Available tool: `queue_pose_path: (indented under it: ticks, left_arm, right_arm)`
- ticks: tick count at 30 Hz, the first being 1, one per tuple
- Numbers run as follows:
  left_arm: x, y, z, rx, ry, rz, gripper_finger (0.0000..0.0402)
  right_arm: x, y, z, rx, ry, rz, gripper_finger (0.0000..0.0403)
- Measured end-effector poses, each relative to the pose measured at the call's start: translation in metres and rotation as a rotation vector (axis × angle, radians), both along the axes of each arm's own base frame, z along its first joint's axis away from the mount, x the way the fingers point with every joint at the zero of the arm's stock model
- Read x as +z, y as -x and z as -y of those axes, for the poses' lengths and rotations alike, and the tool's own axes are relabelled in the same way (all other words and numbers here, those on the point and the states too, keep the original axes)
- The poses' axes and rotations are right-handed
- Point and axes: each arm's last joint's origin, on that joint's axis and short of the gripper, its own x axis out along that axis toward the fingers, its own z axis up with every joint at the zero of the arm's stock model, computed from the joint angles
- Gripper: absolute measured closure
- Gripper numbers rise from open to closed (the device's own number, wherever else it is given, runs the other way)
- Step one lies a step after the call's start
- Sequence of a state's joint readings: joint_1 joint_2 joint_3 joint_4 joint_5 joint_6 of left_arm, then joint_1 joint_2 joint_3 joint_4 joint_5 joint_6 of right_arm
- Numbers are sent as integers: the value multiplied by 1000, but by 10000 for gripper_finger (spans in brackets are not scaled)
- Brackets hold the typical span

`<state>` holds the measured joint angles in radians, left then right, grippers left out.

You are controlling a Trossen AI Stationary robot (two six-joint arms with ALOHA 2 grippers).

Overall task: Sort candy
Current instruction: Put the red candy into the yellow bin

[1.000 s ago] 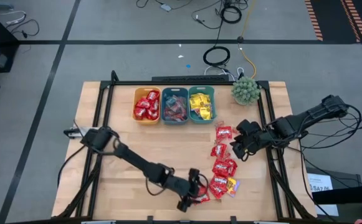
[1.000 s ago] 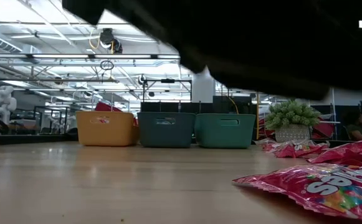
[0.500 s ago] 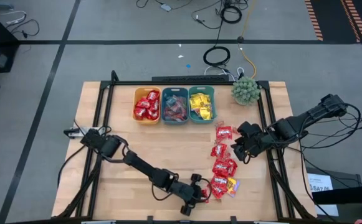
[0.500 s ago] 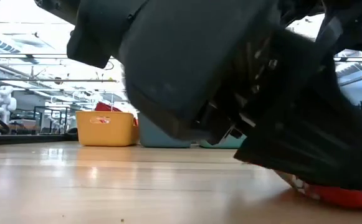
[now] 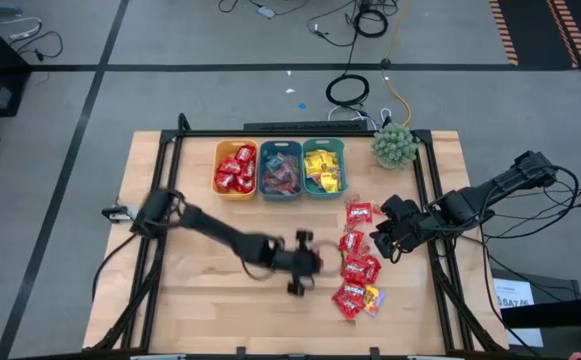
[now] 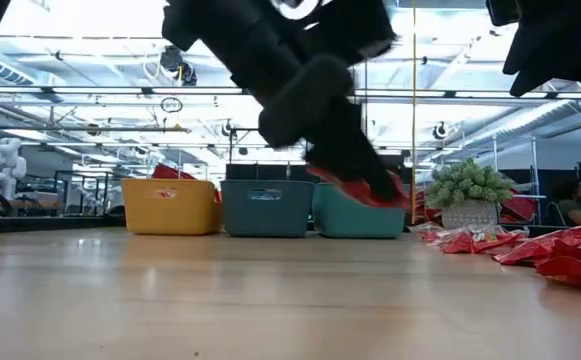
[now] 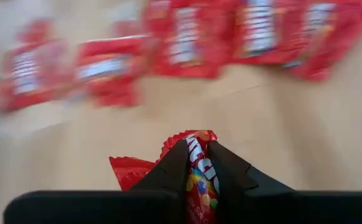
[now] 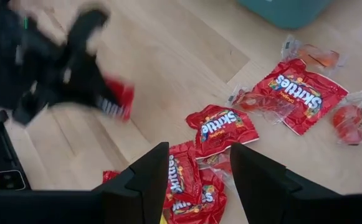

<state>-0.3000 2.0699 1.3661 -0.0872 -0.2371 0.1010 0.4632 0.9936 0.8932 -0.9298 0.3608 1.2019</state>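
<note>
Pale wood makes up the surface [image 5: 200, 300] under both arms, with three bins at its far edge: an orange bin [image 5: 236, 170] of red packets, a dark teal bin [image 5: 280, 170] of mixed small pieces, and a lighter teal bin [image 5: 323, 168] of yellow ones. Ahead of the left end effector [image 5: 313, 263] lies the loose row of red packets [image 5: 355, 268], with a few small clear-wrapped pieces [image 8: 347, 119] at the row's bin-side end.

The left end effector is lifted off the surface, pinched narrow on one red packet [image 7: 199, 177]; the wrist view shows the grip taking its printed body, a crimped end sticking out. That hold is the main risk: a quick swing toward the orange bin, which lies well beyond and to the side of the end effector, could let the slick wrapper slide out short of the rim.

The right end effector [image 8: 196, 168] hovers half-open and empty above the row, just past the left one. If both reach into the row together, they could collide or scatter packets.
</note>
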Motion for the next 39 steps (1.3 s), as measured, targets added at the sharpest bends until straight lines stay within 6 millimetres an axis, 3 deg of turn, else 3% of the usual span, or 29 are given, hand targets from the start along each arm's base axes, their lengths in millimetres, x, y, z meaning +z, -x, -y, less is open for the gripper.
queue_pose_path:
  ticks: [4,10,14,19,23,30,39]
  left_arm:
    - [32,22,-47,73,-1,111,352]
    - [58,88,-105,201,16,295,353]
    - [66,135,-133,253,16,365,352]
    - [78,173,-169,294,-33,430,351]
    - [72,193,-200,304,-9,424,350]
    - [66,216,-245,500,12,424,349]
    - [69,241,-271,687,3,423,348]
  right_arm:
    - [0,1,-2,-16,-16,3,241]
    - [-3,-1,-5,-50,-14,0,241]
    - [-6,-7,-6,-108,1,18,241]
    - [-11,-19,-11,-134,26,40,241]
    - [-17,-29,-16,-136,24,52,241]
    - [-31,-41,-23,-207,-9,24,241]
    - [-42,-48,-26,-341,-81,3,241]
